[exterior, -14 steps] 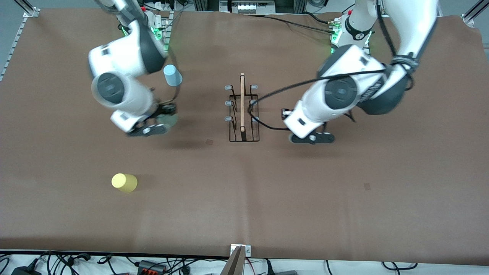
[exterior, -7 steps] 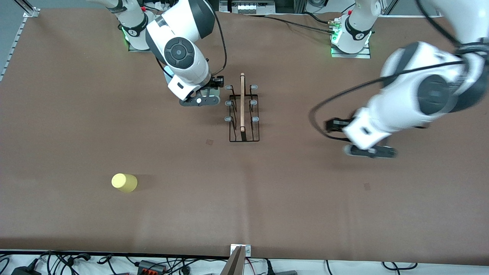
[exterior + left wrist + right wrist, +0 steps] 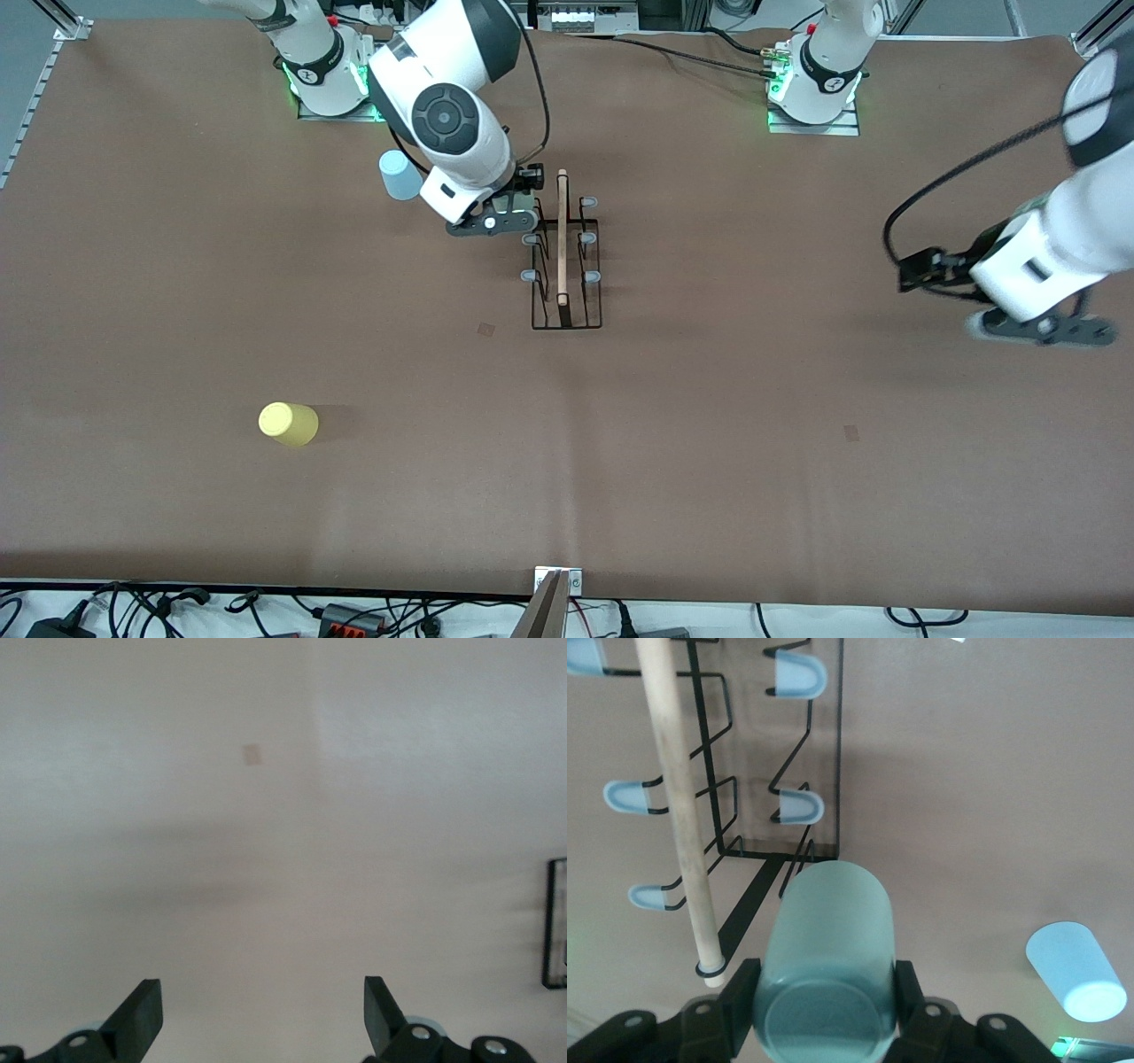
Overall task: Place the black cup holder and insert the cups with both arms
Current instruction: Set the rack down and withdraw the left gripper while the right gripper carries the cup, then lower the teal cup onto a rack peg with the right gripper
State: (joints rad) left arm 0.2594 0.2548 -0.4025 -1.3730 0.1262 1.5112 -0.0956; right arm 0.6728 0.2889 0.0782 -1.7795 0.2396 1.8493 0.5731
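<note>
The black cup holder (image 3: 562,257) stands mid-table, with its wooden rod (image 3: 673,788) and pale-tipped pegs in the right wrist view. My right gripper (image 3: 493,221) is shut on the pale mint green cup (image 3: 828,966) and holds it over the holder's end nearest the robot bases, beside the rod. The light blue cup (image 3: 400,175) stands upside down beside that arm and also shows in the right wrist view (image 3: 1078,972). The yellow cup (image 3: 288,424) lies nearer the front camera, toward the right arm's end. My left gripper (image 3: 1036,330) is open and empty (image 3: 263,1010) over bare table at the left arm's end.
A brown mat (image 3: 709,443) covers the table. Cables and a power strip (image 3: 354,613) lie along the front edge, and a metal post (image 3: 554,598) stands at its middle. Both arm bases (image 3: 811,84) stand at the back edge.
My right arm has swung with the mint cup from the right arm's end to the holder. My left arm has moved away from the holder toward the left arm's end.
</note>
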